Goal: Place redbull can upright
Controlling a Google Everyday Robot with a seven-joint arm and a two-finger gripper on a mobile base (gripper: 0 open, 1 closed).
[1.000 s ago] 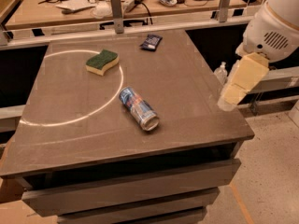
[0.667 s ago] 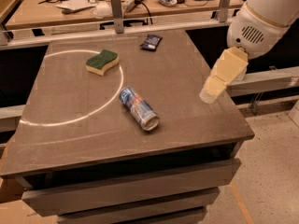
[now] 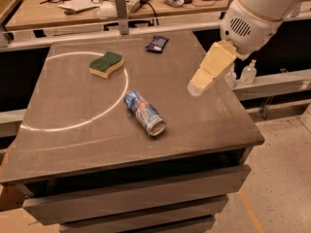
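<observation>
The redbull can [image 3: 144, 113] lies on its side near the middle of the grey table [image 3: 73, 140], blue and silver, with its silver end pointing toward the front right. My gripper [image 3: 195, 88] hangs on the white arm [image 3: 257, 13] above the table's right part. It is to the right of the can and a little behind it, apart from it and holding nothing.
A green and yellow sponge [image 3: 106, 63] lies at the back left inside a pale ring mark. A small dark blue snack packet [image 3: 157, 43] lies near the back edge. A cluttered bench [image 3: 58, 13] stands behind. Clear bottles [image 3: 248, 72] stand at the right, below the table's edge.
My gripper has moved left from beyond the table's right edge to over its right part, closer to the can. The can, sponge and packet have not moved.
</observation>
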